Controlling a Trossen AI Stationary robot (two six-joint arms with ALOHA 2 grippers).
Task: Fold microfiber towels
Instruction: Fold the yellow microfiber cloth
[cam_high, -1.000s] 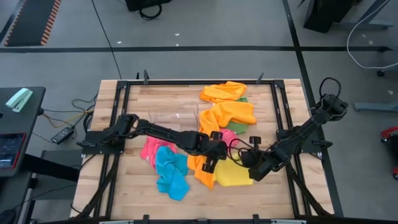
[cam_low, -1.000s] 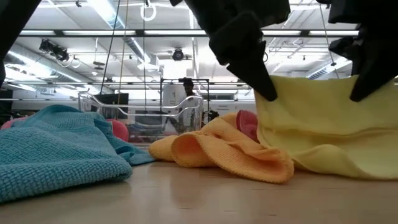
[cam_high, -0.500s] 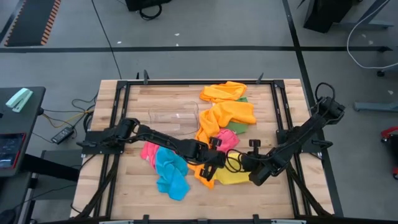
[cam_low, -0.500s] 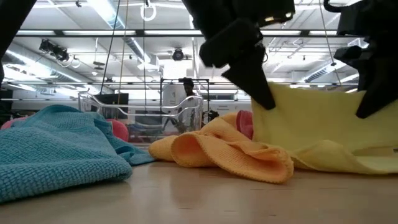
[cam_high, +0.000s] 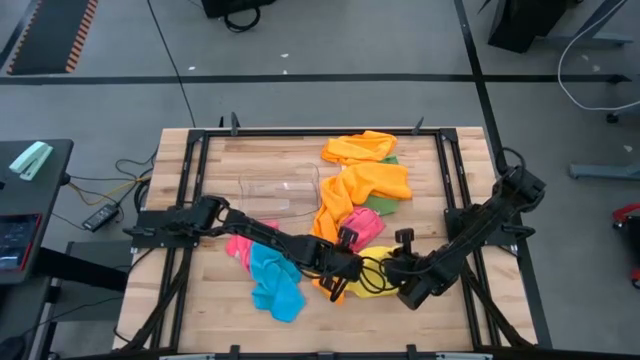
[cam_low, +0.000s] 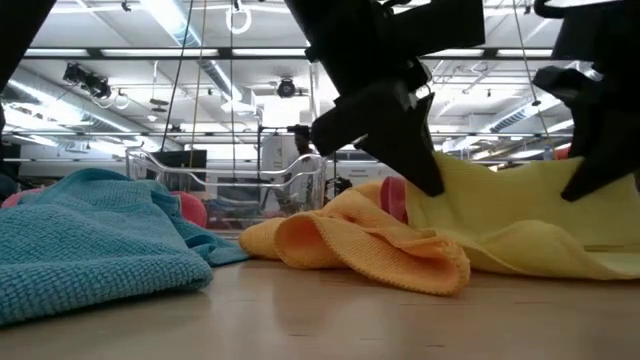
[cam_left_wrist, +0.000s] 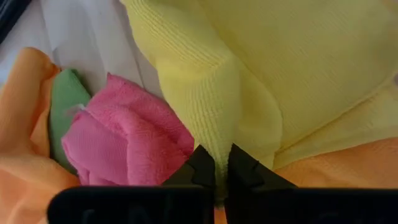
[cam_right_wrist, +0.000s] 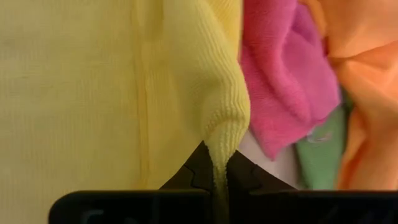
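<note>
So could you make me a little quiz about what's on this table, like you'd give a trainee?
1. True or false: both hands grip the yellow towel.
2. Which towel lies beside the left arm at the table's front left: A pink, B blue, C green?
3. Fill in: the clear bin holds ____ towels.

Key: 1 true: the left hand and the right hand are each shut on a yellow edge. 2 B, the blue towel. 3 no.
</note>
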